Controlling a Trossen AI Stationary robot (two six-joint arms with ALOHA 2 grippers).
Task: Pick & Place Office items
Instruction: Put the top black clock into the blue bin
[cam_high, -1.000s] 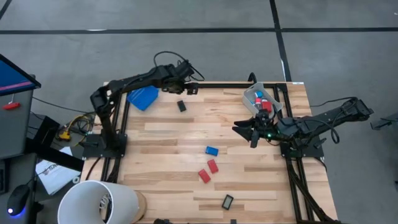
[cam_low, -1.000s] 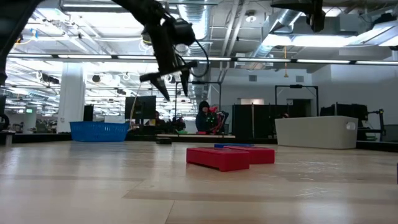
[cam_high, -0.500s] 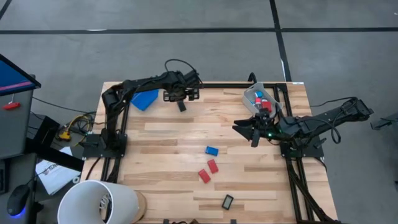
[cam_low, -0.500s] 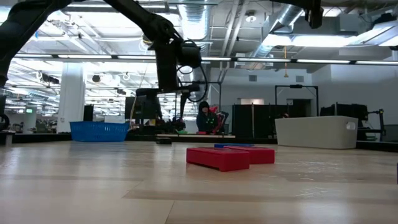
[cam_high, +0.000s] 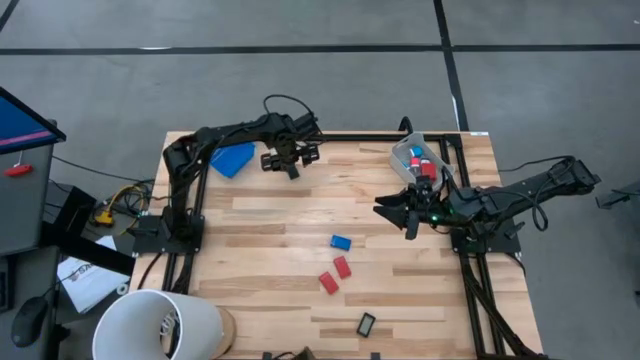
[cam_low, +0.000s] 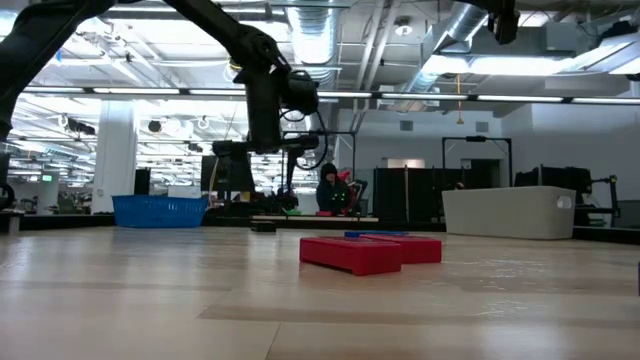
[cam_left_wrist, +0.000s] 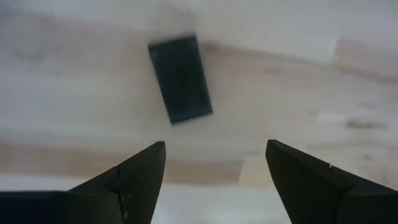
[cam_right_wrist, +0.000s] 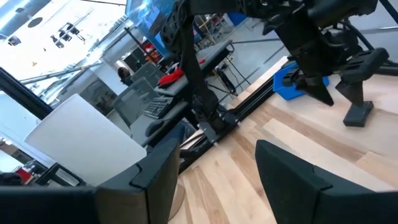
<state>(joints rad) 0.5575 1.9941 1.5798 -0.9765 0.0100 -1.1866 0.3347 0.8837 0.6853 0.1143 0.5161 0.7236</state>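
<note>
Surface: pale wooden table, grey floor around it, large lit hall behind in the low view.
Left gripper: hanging at the far side of the table, over a black rectangle; fingers spread apart, nothing between them; rectangle lying flat on the wood, untouched, askew to the fingers.
Right gripper: hovering near the table's right edge, close beside the clear bin; fingers parted, gripping nothing.
Blue tray: at the far left of the table, beside the left arm.
Clear bin contents: red and blue pieces inside; exact count unclear.
Blue block: mid-table, alone.
Red blocks: two, just beside each other, nearer the front than the blue block; large in the low view.
Second black rectangle: light-faced, at the front edge, well apart from the rest.
White bucket: off the front left corner.
Background: a person seated far behind the table.
</note>
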